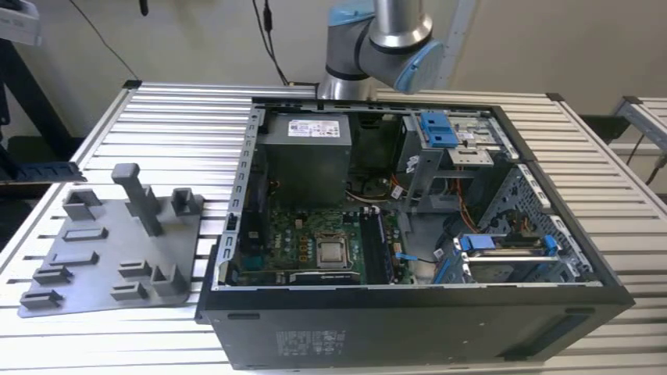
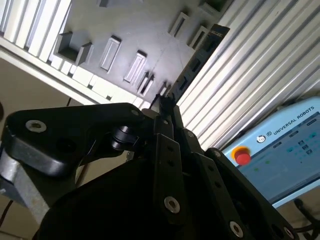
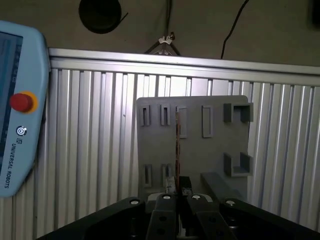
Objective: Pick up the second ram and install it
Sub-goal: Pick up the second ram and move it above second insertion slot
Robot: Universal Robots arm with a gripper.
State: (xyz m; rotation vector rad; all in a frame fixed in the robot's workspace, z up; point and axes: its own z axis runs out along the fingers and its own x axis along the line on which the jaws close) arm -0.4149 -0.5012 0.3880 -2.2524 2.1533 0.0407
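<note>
Dark 2nd ram (image 2: 196, 62) clamped in pincer (image 2: 165, 102), long axis sticking straight out.

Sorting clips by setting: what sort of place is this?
Probably a robotics lab's computer-assembly bench: an open computer case lies on a slatted metal table, a robot arm rises beyond it, and the claw grips the second ram.

Lower end of second ram (image 2: 192, 65) hidden inside hand (image 2: 165, 102); pendant (image 3: 17, 75) cut off.
</note>
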